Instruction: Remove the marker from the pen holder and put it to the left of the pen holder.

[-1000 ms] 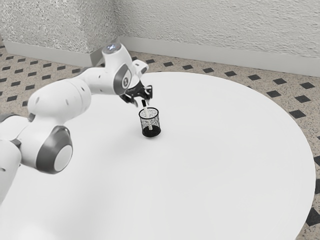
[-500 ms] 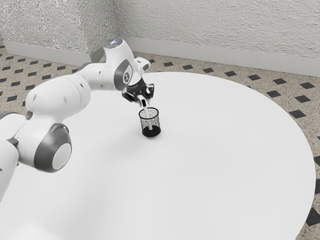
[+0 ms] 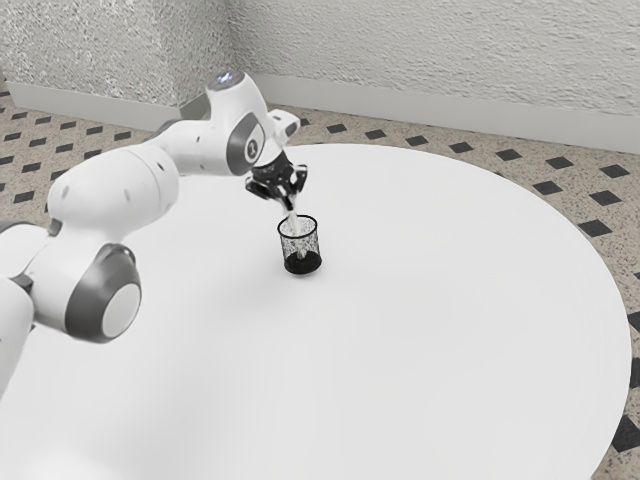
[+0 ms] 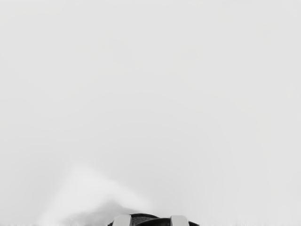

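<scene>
Just left of centre in the exterior view, reaching down with the gripper (image 3: 290,204) to the top of the marker (image 3: 295,228), probably to take hold above the rim and avoid knocking the mesh. Cannot tell whether spread around the marker or pinching it. Standing with a slight tilt inside the holder (image 3: 313,246), propped by the wall and so offering an upper end to grasp. Upright on the table (image 3: 430,300), likely light enough to tip if dragged sideways. Best to lift along the marker's own slant, clear the rim fully, then lower to the holder's left, not yet done.
</scene>
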`<act>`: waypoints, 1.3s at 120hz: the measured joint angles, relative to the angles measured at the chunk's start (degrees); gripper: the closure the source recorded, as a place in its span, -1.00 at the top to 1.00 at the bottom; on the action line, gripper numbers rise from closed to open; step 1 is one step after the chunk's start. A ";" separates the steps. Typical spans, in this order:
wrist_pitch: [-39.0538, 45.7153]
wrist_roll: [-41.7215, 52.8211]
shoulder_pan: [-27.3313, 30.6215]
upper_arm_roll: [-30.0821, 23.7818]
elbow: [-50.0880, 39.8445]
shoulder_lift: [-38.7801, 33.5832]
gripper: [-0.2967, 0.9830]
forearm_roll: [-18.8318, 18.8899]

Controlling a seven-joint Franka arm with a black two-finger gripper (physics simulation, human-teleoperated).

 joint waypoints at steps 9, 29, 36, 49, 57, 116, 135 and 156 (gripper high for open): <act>0.03 -0.08 -0.11 -0.15 -0.35 -0.05 -0.54 -0.06; -0.22 -0.40 -0.35 -0.14 -5.11 -5.19 -0.58 0.50; -0.32 -0.55 -0.34 -0.23 -8.72 -9.89 -0.60 0.83; -0.45 -0.91 2.20 -1.13 -9.98 -16.16 -0.61 0.12; -0.49 -1.15 7.57 -4.02 -8.76 -15.74 -0.62 -2.61; 1.97 -4.15 27.00 -13.89 -1.33 8.19 -0.52 -39.41; 2.42 -4.31 27.07 -13.66 -2.46 8.81 -0.28 -41.53; 2.63 -4.44 27.05 -13.53 -3.42 8.80 0.12 -40.11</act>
